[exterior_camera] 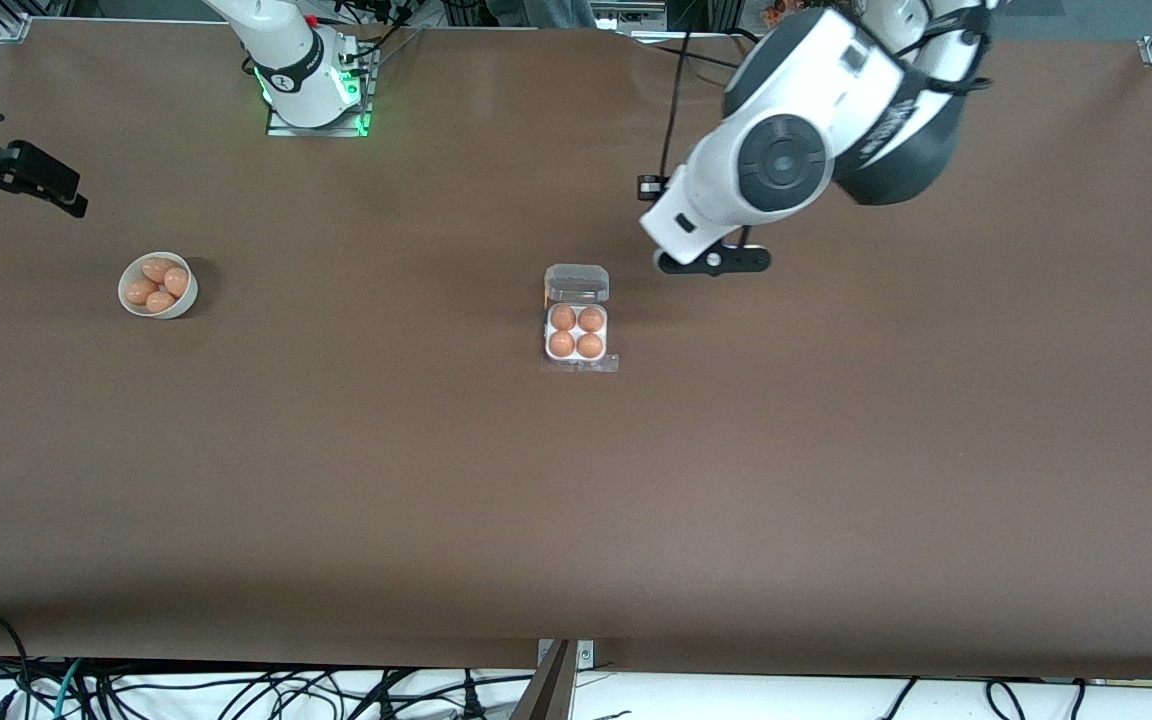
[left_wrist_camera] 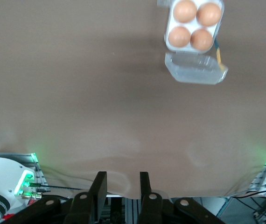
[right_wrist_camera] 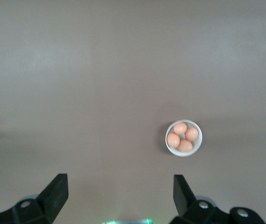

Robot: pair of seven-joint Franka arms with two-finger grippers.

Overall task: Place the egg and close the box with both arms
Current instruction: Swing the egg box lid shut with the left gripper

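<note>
The box (exterior_camera: 576,330) lies mid-table with its clear lid (exterior_camera: 576,283) folded open on the side farther from the front camera. Each cell of its white tray holds an orange-brown egg (exterior_camera: 563,317). The box also shows in the left wrist view (left_wrist_camera: 169,28), lid (left_wrist_camera: 196,70) open. My left gripper (exterior_camera: 711,260) hangs over bare table beside the box, toward the left arm's end; its fingers (left_wrist_camera: 99,189) stand slightly apart and empty. My right gripper (exterior_camera: 36,180) is wide open and empty (right_wrist_camera: 120,186) at the right arm's end, over the table near the bowl.
A round white bowl (exterior_camera: 186,295) with several more eggs stands toward the right arm's end; it also shows in the right wrist view (right_wrist_camera: 169,144). The brown table (exterior_camera: 576,520) spreads wide around the box. Cables hang past the table's near edge.
</note>
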